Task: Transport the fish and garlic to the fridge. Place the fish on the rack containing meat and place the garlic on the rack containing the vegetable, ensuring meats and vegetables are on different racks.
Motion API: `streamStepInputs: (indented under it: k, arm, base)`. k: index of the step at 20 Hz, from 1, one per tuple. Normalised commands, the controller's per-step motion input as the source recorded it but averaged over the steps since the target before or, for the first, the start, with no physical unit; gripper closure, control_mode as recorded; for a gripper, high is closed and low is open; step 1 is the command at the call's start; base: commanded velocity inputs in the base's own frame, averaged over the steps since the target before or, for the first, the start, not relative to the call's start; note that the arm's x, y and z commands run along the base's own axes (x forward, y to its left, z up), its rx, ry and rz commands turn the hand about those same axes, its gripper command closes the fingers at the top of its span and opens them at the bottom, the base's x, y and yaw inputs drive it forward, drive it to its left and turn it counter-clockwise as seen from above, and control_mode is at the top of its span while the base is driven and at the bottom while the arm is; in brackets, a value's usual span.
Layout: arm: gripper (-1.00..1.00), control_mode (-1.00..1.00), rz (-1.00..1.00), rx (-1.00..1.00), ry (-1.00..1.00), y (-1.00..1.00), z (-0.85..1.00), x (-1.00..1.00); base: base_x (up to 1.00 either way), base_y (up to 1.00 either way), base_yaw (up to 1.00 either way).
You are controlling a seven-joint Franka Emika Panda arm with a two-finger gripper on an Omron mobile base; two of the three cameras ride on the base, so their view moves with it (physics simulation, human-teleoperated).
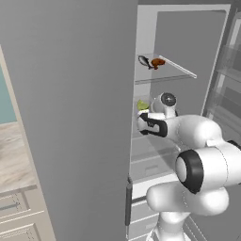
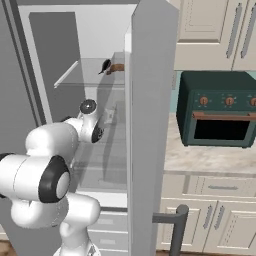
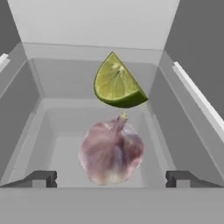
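Garlic (image 3: pixel 111 153): lies on the lower glass shelf of the fridge (image 1: pixel 75 117), just in front of the vegetable (image 3: pixel 117 82) — a yellow-green wedge, cut face toward the camera. The two look nearly touching, stem tip to wedge; I cannot tell if they meet.

Gripper (image 3: pixel 111 178): jaws spread wide, a dark fingertip well out on either side of the bulb, neither one touching it. Nothing is held; the bulb sits free on the shelf.

Why it sits there: this shelf carries the vegetable, so the garlic belongs beside it, by the task's rule.

Fish (image 1: pixel 144 61): on the rack containing meat (image 1: pixel 181 69), one level higher, close beside the meat (image 1: pixel 158 61) — flesh kept apart from greens.

Task standing: judged from the layout, both items look placed; only backing the arm out seems left.

Hand view gives: the garlic itself, the gap between fingertips and bulb, the wedge's shape.

Base views give: the upper shelf with fish and meat, and the arm reaching past the open door — the vegetable is a small green patch in the left one.
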Motion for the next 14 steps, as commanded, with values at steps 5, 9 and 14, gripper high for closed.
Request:
streamStepInputs:
  k: [5, 9, 14]
  arm:
    - [-1.00, -1.00, 0.00, 0.00, -0.24, 0.03, 0.26, -0.52]
    - [-1.00, -1.00, 0.00, 0.00, -0.11, 0.10, 0.50, -0.69]
    - [-1.00, -1.00, 0.00, 0.00, -0.05, 0.03, 0.96, -0.77]
  base:
    - [0.00, 0.00, 0.00]
    - [0.00, 0.00, 0.00]
    - [0.00, 0.00, 0.00]
